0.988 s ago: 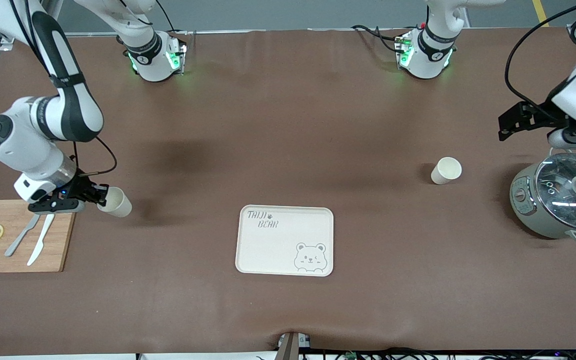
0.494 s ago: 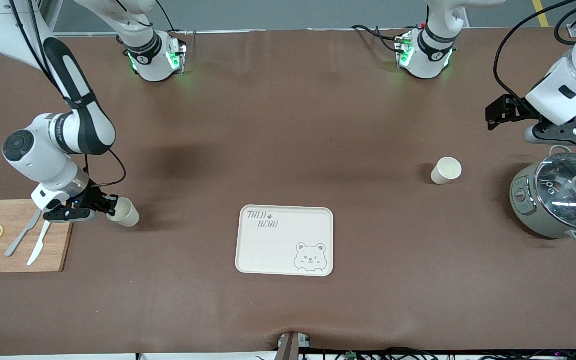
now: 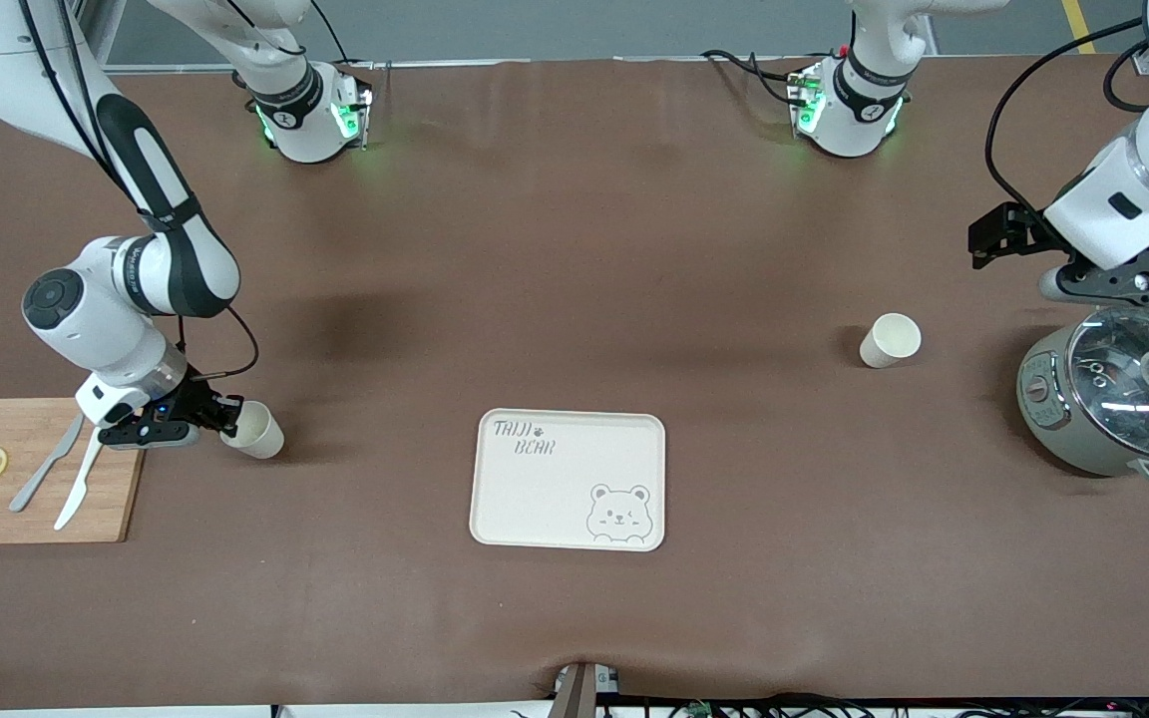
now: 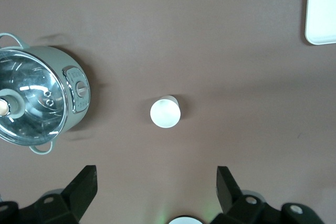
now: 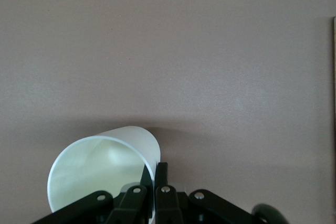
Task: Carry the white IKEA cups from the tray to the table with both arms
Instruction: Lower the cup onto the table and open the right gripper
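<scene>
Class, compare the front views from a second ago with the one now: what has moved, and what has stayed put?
The right gripper, shut on a white cup, carried it lower and toward the tray, beside the cutting board. The left gripper, open, sank a little. The second cup, tray, pot and cutting board kept their places.

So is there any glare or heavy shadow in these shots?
Front view: bright reflections on the pot's glass lid and a soft dark patch on the table. Left wrist view: the same lid glares. Right wrist view: the cup casts a shadow on the mat.
</scene>
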`<state>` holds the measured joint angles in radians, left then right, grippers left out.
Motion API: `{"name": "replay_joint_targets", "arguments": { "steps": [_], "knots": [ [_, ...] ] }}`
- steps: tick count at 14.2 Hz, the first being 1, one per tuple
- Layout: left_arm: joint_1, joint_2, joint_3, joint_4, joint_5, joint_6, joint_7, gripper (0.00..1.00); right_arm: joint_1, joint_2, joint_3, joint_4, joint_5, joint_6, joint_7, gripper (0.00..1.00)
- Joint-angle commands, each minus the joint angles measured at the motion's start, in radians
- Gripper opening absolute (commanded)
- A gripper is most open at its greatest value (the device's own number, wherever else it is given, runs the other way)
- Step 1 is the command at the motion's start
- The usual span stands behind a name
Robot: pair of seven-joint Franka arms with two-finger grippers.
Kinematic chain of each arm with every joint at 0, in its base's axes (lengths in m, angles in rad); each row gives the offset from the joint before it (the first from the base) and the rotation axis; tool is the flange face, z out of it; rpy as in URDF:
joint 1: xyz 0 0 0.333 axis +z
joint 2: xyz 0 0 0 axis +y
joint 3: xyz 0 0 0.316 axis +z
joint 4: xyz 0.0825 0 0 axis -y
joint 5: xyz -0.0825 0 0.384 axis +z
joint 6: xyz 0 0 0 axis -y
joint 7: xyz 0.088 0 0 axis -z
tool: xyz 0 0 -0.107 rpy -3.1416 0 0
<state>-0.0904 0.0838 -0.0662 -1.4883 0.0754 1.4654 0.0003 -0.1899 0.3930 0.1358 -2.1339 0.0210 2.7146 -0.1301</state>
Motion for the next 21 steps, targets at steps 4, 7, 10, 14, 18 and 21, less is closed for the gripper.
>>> {"name": "replay_joint_targets", "arguments": {
  "steps": [4, 7, 10, 14, 18, 21],
  "knots": [
    [0.023, 0.011, -0.001, -0.033, -0.040, 0.078, 0.018, 1.00, -0.006, 0.027, 0.005, 0.005, 0.014, 0.045, -0.023, 0.00],
    [0.024, 0.017, -0.001, -0.041, -0.042, 0.090, 0.018, 1.00, -0.008, 0.027, 0.005, 0.005, 0.014, 0.047, -0.023, 0.00],
    [0.024, 0.019, -0.001, -0.041, -0.043, 0.101, 0.018, 1.00, -0.010, 0.027, 0.005, 0.008, 0.014, 0.047, -0.023, 0.10],
    [0.038, 0.019, 0.002, -0.041, -0.092, 0.118, 0.015, 1.00, -0.008, 0.030, 0.005, 0.015, 0.013, 0.045, -0.025, 0.71],
    [0.038, 0.019, 0.008, -0.041, -0.114, 0.124, 0.007, 1.00, -0.011, 0.027, 0.005, 0.043, 0.013, 0.030, -0.023, 1.00],
    [0.038, 0.019, 0.009, -0.041, -0.112, 0.136, 0.003, 1.00, -0.016, 0.011, 0.005, 0.095, 0.013, -0.082, -0.022, 1.00]
  ]
}}
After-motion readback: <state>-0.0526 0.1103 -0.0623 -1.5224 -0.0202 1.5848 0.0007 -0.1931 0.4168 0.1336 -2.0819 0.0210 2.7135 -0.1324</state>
